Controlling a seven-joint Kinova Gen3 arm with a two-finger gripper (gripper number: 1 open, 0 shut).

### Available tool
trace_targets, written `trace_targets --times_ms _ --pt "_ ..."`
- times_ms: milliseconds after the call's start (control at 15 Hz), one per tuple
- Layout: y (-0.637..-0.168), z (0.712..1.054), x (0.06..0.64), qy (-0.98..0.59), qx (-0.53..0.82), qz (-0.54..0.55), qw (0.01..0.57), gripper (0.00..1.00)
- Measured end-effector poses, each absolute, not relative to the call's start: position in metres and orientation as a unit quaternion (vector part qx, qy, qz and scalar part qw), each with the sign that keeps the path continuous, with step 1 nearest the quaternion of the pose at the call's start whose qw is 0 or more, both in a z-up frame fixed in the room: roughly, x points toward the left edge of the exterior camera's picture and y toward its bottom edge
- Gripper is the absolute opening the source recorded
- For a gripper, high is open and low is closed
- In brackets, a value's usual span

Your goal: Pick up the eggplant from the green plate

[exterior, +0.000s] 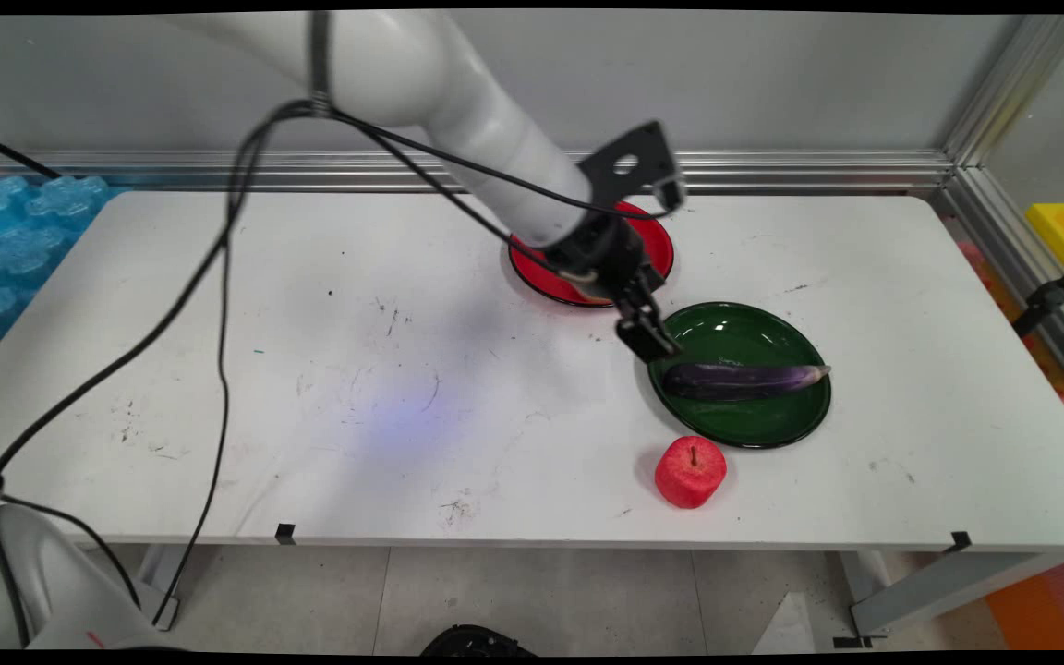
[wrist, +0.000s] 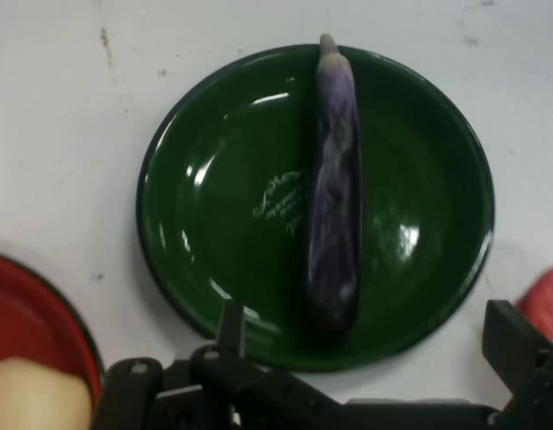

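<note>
A purple eggplant lies across a green plate right of the table's middle. My gripper hovers over the plate's left rim, near the eggplant's thick end, open with nothing between its fingers. A red plate sits behind the green one, largely hidden by the arm. In the hand view a pale, rounded object rests on it. A red apple stands on the table in front of the green plate.
Black cables hang from the arm over the table's left half. Blue foam pieces lie off the table's left edge. An aluminium rail runs along the back wall, and a yellow box sits beyond the right edge.
</note>
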State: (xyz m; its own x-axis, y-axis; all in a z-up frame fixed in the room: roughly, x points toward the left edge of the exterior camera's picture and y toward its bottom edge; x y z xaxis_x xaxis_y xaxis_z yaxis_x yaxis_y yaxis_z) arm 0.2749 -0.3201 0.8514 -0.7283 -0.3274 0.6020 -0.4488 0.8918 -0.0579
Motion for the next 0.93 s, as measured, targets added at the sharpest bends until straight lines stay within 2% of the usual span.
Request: trace_targets --times_ms 933 --pt "-0.376 0.781 0.189 -0.939 0.208 0.086 0.262 1.0"
